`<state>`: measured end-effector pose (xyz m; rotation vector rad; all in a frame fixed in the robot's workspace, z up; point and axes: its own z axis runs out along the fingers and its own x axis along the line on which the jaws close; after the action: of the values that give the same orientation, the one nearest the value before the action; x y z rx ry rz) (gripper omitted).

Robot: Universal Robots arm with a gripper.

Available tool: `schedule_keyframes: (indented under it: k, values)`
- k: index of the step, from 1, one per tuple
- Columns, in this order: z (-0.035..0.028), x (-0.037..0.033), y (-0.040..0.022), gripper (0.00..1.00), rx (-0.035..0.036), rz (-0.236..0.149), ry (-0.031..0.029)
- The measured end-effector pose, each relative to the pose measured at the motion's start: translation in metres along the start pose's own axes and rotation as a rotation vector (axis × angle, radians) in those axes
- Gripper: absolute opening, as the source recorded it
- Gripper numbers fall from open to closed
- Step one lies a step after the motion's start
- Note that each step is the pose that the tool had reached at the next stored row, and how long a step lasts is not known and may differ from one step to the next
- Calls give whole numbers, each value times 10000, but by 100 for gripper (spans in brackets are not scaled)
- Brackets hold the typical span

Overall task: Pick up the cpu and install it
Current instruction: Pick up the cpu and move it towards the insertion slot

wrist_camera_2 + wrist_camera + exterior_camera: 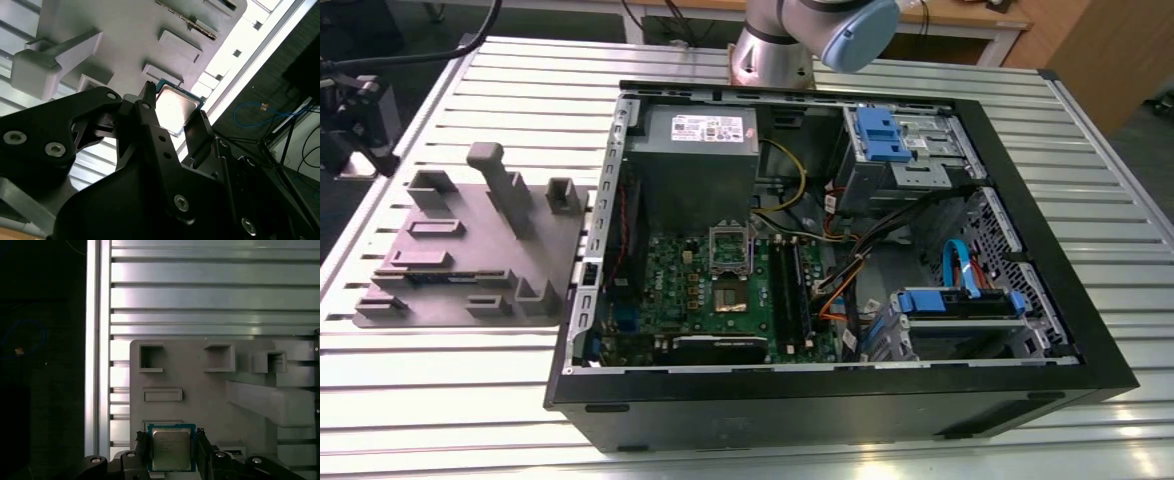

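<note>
The cpu (171,449), a small square chip with a dull silver top and a green rim, sits between my two black fingers (141,442) in both wrist views. My gripper (171,437) is shut on the cpu's two opposite edges and holds it well above the grey fixture plate (200,390), in front of one of the plate's shallow pockets. The second wrist view shows the cpu (175,107) with the gripper (175,102) around it, over the same plate near the table's edge. In the exterior view the motherboard (720,290) lies in the open computer case, its square socket (730,245) bare.
The grey fixture plate (467,250), with raised posts and pockets, lies on the slatted metal table (454,400) at the exterior view's left. The open black case (854,390) holds a grey power supply box (694,150), blue drive brackets (881,135) and cables (854,270). The arm's base (774,55) stands behind the case.
</note>
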<state>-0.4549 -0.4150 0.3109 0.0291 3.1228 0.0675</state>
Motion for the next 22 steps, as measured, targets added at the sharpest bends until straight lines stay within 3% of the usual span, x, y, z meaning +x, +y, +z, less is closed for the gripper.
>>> schedule_keyframes:
  k: [22]
  values:
    - [-366, -6, 17, 47, 0, 0, 0]
